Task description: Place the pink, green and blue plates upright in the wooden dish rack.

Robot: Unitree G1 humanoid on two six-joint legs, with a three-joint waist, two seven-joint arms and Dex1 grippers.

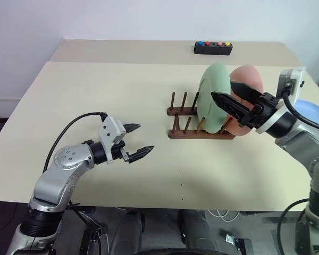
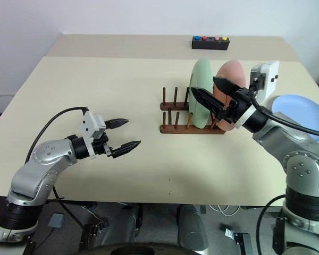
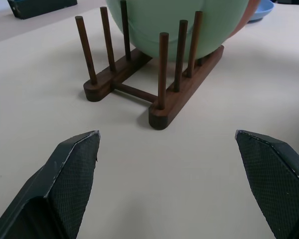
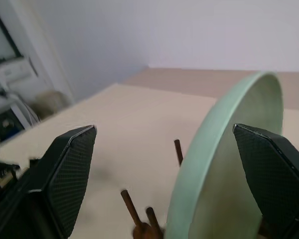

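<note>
Standing in the rack (image 1: 201,133) are green plate (image 1: 215,95) and pink plate (image 1: 248,87), right gripper (image 1: 229,101) open beside green, left gripper (image 1: 140,141) open and idle; blue plate (image 1: 315,114) probably next.

The blue plate (image 1: 315,113) lies partly behind the right arm (perhaps flat); edge crops it.
</note>
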